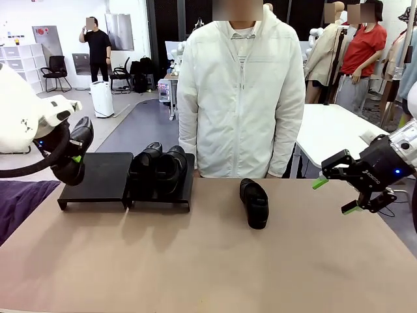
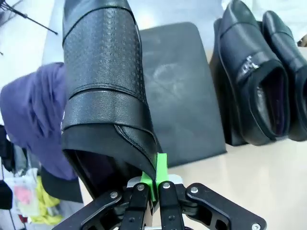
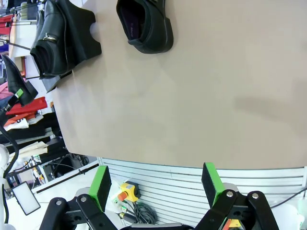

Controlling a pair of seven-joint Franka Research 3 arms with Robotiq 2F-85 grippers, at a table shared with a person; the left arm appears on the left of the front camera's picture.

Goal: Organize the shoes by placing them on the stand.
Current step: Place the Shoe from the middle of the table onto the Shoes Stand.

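My left gripper (image 1: 77, 158) is shut on the heel rim of a black glossy shoe (image 1: 71, 171), which is held toe-up over the bare left panel of the black stand (image 1: 98, 177). In the left wrist view the held shoe (image 2: 103, 86) rises from the gripper (image 2: 156, 178), with that stand panel (image 2: 182, 96) behind it. Two shoes (image 1: 146, 167) (image 1: 171, 167) stand side by side on the right panel. Another shoe (image 1: 254, 203) lies on the table's middle right. My right gripper (image 1: 335, 195) hovers open at the far right and holds nothing; in its own view the right gripper (image 3: 156, 184) looks past the table's edge, with that loose shoe (image 3: 146, 24) far off.
A person in a white jacket (image 1: 241, 98) stands at the far edge behind the stand. A purple cloth (image 1: 19, 202) lies at the table's left end. A white table (image 1: 332, 130) stands behind at the right. The brown tabletop (image 1: 195, 261) in front is bare.
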